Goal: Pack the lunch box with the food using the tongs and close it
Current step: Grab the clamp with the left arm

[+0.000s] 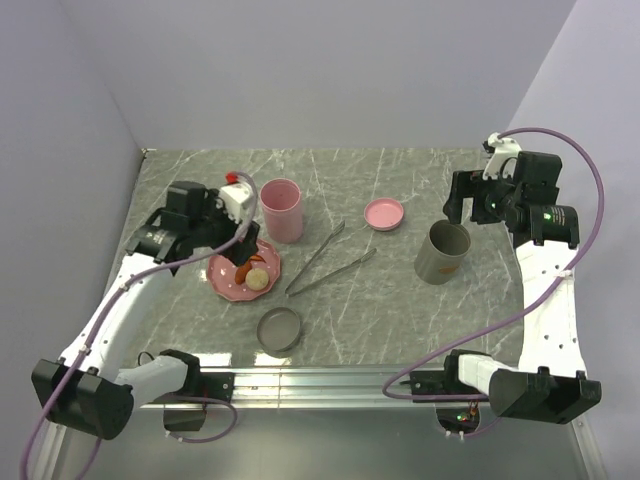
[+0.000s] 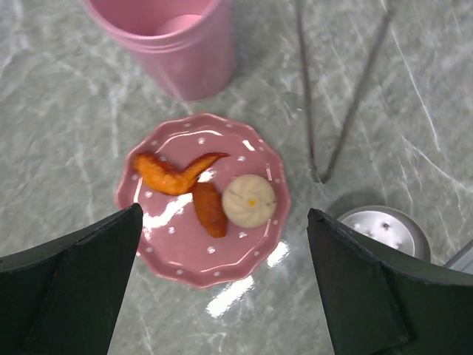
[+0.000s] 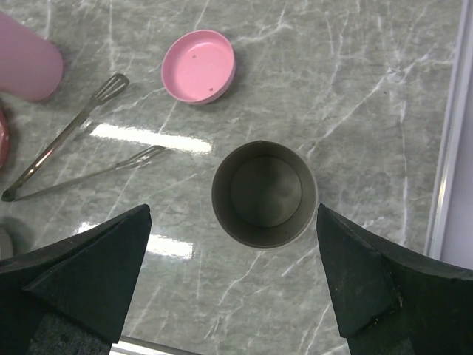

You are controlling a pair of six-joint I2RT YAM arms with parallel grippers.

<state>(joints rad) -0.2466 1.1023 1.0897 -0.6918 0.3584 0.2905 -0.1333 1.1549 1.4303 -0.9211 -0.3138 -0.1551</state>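
Note:
The food lies on a pink dotted plate: a curved orange-red strip, a shorter orange piece and a pale beige ball. My left gripper hangs open above the plate, holding nothing. The silvery tongs lie flat on the table right of the plate, untouched. An open pink container stands behind the plate. My right gripper is open above an empty grey container. Which one is the lunch box I cannot tell.
A pink lid lies upturned between the two containers. A grey metal lid rests near the front edge, just right of the plate. Walls close in the marble table at the back and both sides.

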